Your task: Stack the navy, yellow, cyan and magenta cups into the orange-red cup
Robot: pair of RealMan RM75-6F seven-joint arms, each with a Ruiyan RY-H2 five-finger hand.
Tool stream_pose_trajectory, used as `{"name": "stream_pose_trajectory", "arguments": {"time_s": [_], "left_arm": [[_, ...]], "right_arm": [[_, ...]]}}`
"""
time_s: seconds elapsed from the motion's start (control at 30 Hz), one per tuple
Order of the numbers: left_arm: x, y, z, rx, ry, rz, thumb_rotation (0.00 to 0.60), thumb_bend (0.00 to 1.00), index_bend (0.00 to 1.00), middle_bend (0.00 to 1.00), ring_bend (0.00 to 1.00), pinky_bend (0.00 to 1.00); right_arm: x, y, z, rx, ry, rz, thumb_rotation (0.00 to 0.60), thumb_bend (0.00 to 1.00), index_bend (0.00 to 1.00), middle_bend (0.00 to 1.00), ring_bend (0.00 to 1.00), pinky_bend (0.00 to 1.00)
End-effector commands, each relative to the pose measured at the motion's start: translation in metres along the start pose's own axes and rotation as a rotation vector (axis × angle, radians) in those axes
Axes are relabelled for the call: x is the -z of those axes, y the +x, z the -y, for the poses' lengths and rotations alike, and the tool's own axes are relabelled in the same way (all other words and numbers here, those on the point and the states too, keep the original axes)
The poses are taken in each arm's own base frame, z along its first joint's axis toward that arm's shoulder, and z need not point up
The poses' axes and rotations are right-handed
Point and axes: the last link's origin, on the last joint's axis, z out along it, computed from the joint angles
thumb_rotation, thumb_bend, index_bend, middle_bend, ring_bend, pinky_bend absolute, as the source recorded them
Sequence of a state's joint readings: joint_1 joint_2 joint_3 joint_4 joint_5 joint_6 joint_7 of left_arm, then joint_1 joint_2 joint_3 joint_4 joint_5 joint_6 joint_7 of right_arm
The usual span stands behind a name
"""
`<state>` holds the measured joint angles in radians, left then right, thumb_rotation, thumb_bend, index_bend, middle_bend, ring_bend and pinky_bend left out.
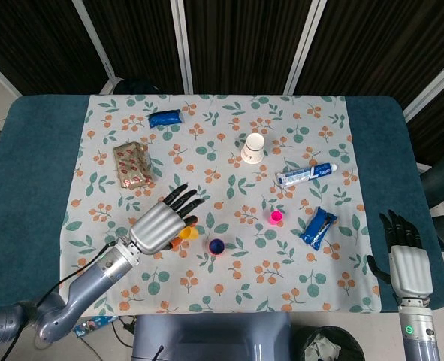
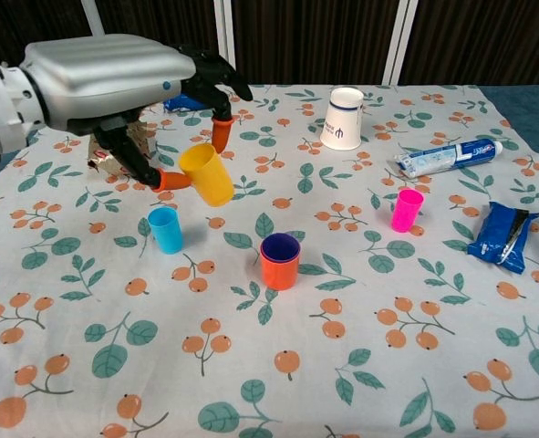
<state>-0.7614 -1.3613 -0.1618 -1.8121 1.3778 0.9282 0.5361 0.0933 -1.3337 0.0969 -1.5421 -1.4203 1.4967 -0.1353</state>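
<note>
My left hand (image 2: pixel 123 78) is lifted above the table and pinches the yellow cup (image 2: pixel 207 173) between its thumb and a finger, the cup tilted. In the head view the left hand (image 1: pixel 161 223) covers the spot just left of the orange-red cup (image 1: pixel 216 246). The orange-red cup (image 2: pixel 280 265) stands upright mid-table with the navy cup (image 2: pixel 280 245) nested inside. Left of it and below the yellow cup stands the cyan cup (image 2: pixel 167 229). To the right the magenta cup (image 2: pixel 406 209) stands alone. My right hand (image 1: pixel 406 263) rests off the cloth at the right edge, fingers apart, holding nothing.
A white paper cup (image 2: pixel 344 118) stands upside down at the back. A toothpaste tube (image 2: pixel 447 157) and a blue snack packet (image 2: pixel 503 234) lie at the right. A patterned box (image 1: pixel 134 165) and a blue pouch (image 1: pixel 164 118) lie at the back left.
</note>
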Motion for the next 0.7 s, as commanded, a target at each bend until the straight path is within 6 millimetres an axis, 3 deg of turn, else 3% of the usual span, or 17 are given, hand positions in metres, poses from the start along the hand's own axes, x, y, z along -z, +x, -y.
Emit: {"name": "stream_pose_trajectory", "arguments": {"time_s": [0.03,0.7], "left_arm": [[-0.012,0.002,-0.012,0.037,-0.017,0.029,0.600,0.28,0.47,0.13,0.00,0.00],[-0.050,-0.015,-0.048,0.005,-0.064,0.091,0.600,0.28,0.47,0.13,0.00,0.00]], "right_arm": [[0.000,-0.001,0.000,0.004,0.001,0.002,0.600,0.39,0.00,0.00,0.00,0.10],[-0.002,0.000,-0.004,0.016,-0.016,-0.008,0.600,0.39,0.00,0.00,0.00,0.10]]}}
